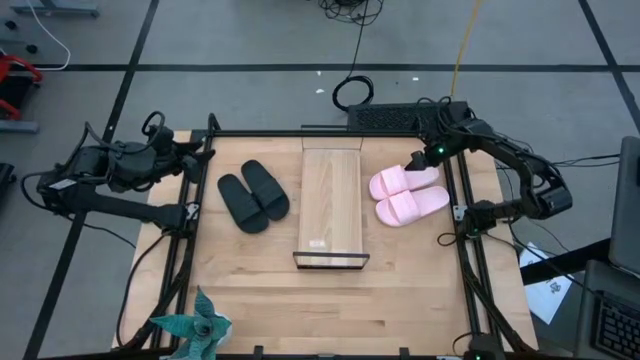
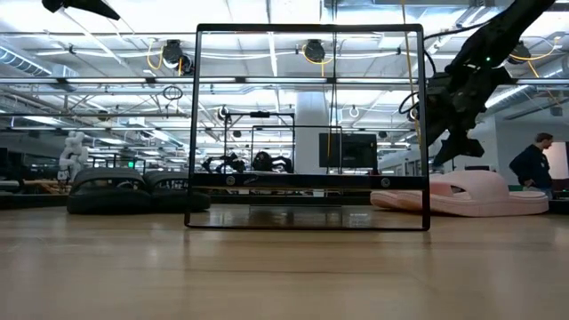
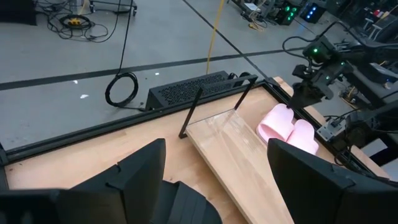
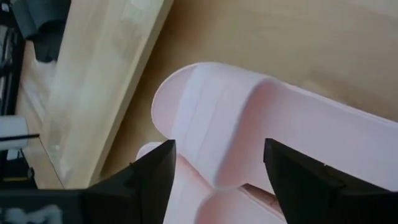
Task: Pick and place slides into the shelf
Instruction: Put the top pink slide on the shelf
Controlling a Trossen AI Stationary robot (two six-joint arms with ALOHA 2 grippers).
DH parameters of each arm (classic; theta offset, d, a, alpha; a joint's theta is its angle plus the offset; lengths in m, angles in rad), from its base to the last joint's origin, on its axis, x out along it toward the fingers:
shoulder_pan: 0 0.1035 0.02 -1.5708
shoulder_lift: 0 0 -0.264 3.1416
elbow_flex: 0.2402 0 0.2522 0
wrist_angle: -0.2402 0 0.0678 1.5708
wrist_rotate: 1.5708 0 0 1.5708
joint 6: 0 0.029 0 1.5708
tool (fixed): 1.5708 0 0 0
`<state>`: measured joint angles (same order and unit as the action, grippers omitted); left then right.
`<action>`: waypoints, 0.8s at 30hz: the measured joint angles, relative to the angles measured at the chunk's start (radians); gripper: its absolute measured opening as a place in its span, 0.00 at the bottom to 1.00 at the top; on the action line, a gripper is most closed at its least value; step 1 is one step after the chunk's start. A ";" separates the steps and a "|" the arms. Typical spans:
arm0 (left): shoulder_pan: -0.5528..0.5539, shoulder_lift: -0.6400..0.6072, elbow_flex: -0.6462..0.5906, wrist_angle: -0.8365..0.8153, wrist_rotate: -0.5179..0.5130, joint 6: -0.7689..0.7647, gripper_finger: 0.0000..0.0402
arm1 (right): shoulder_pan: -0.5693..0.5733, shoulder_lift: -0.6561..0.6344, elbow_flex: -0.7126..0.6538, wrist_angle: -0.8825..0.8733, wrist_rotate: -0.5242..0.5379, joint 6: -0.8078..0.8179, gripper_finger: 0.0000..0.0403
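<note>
Above pale pink slide pair (image 1: pixel 408 194), right gripper (image 1: pixel 416 160) hovers, fingers spread, nothing grasped. Left gripper (image 1: pixel 205 152) idle, fingers apart. Step: first pick. Next: descend, clamp strap, carry to light-wood shelf (image 1: pixel 330 208).

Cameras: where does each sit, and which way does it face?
High: overhead, straight down on the table; both arms show.
Low: table height, level across through the shelf; right arm enters above.
Left wrist: past open fingers toward shelf and pink slides.
Right wrist: open fingers just above the pink slides.
Shared: all four show the pink slides.
</note>
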<state>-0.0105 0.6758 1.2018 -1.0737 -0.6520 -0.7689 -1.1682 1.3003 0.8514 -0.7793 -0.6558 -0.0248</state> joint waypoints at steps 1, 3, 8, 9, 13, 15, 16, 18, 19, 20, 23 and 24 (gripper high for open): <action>0.000 0.000 0.000 0.000 0.000 0.000 0.71 | 0.006 0.007 0.000 0.004 0.000 -0.005 0.58; 0.000 0.000 0.000 0.000 0.000 0.000 0.71 | 0.014 0.023 0.000 0.008 0.001 -0.015 0.57; 0.000 0.000 0.000 0.000 0.000 -0.005 0.71 | 0.025 0.067 0.000 0.056 0.004 -0.018 0.57; 0.000 0.000 0.000 0.000 0.000 -0.012 0.71 | 0.025 0.078 0.000 0.060 0.007 -0.018 0.57; 0.000 0.000 0.000 0.000 0.000 -0.026 0.71 | 0.025 0.115 0.000 0.058 0.050 -0.044 0.57; 0.000 0.000 0.000 0.000 0.000 -0.026 0.71 | 0.025 0.133 0.000 0.059 0.052 -0.047 0.57; 0.000 0.000 0.000 0.000 0.000 -0.027 0.71 | 0.025 0.142 0.000 0.060 0.052 -0.048 0.57; 0.000 0.000 0.000 0.000 0.000 -0.026 0.71 | 0.025 0.157 0.000 0.066 0.052 -0.048 0.57; 0.000 0.000 0.000 0.000 0.000 -0.026 0.71 | 0.025 0.163 0.000 0.073 0.051 -0.048 0.57; 0.000 0.000 0.000 0.000 0.000 -0.026 0.71 | 0.025 0.168 0.000 0.080 0.051 -0.048 0.57; 0.000 0.000 0.000 0.000 0.000 -0.026 0.71 | 0.025 0.172 0.000 0.096 0.050 -0.043 0.57; 0.000 0.000 0.000 0.000 0.000 -0.026 0.71 | 0.025 0.172 0.000 0.102 0.048 -0.042 0.57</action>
<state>-0.0105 0.6758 1.2015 -1.0734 -0.6521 -0.7948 -1.1431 1.4723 0.8516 -0.6769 -0.6078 -0.0673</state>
